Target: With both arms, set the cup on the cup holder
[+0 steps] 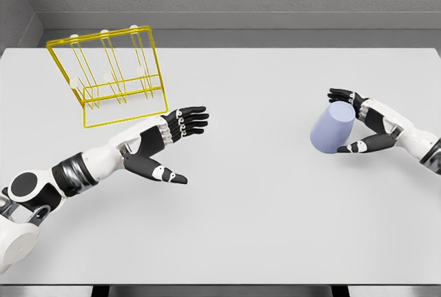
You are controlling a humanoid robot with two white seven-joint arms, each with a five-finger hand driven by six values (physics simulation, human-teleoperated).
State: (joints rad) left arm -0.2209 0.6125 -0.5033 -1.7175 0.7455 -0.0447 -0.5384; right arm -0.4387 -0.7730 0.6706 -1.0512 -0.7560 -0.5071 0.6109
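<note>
A lavender cup [332,127] stands upside down at the right of the white table [262,207], its closed base up. My right hand [350,121] is open around it, fingers beyond its far side and thumb at its near side. A yellow wire cup holder [109,76] with white-tipped pegs stands at the back left. My left hand [180,147] hovers open just right of and below the holder, fingers stretched toward the middle of the table, holding nothing.
A grey wall runs behind the table's far edge. The table's front edge lies near the bottom of the view, with dark supports below it.
</note>
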